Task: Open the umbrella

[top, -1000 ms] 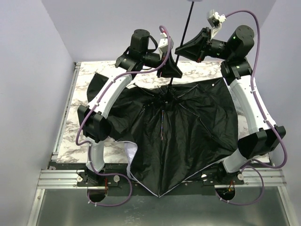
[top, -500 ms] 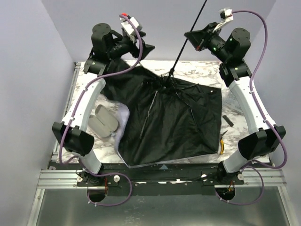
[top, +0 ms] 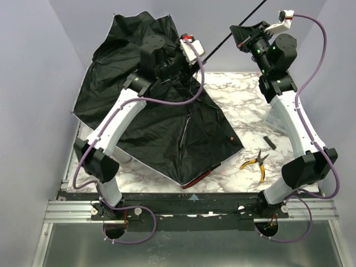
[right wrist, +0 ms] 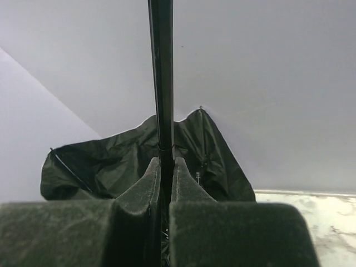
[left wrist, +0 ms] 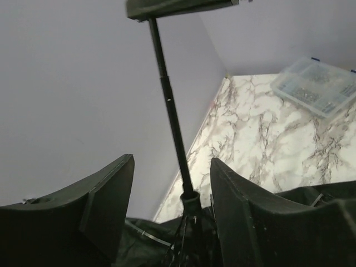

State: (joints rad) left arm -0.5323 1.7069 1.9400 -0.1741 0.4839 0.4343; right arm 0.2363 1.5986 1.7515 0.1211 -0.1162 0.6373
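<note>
**Clerk:** Item one, nearest the arm bases?

**Keeper:** Red-and-black tool [top: 196, 179], lying on the marble table [top: 222, 181] at the near corner of the umbrella [top: 167, 128]. Whether it is tucked under the hem or only touches it, I cannot tell.

**Clerk:** Next, to the right?

**Keeper:** Pliers [top: 255, 163], yellow handles, on bare marble, clear of the fabric. A little farther back lies a small ribbed black strip [top: 270, 141], close to the right arm.

**Clerk:** The umbrella itself?

**Keeper:** Canopy [top: 117, 83] spread, black lining and thin ribs facing up, a pale hem along the near edge. It covers the left and middle of the table and tilts up against the left and back walls. The left arm crosses over it.

**Clerk:** Left gripper [left wrist: 172, 161]?

**Keeper:** High over the hub. Its fingers [left wrist: 105, 206] stand well apart, one on each side of the shaft [left wrist: 169, 105], and neither touches it. It holds nothing.

**Clerk:** Anything beyond it in the left wrist view?

**Keeper:** One clear lidded box [left wrist: 317, 83] of small parts, on the marble.

**Clerk:** Right gripper [right wrist: 166, 161]?

**Keeper:** Raised at the far right, above the table's back edge. Its fingers [right wrist: 139, 189] are pressed together on the black shaft, which is pinched between them.

**Clerk:** Farthest entry?

**Keeper:** The shaft runs slanting from the hub through that grip and out of the top edge of the overhead view. The handle is out of sight.
</note>
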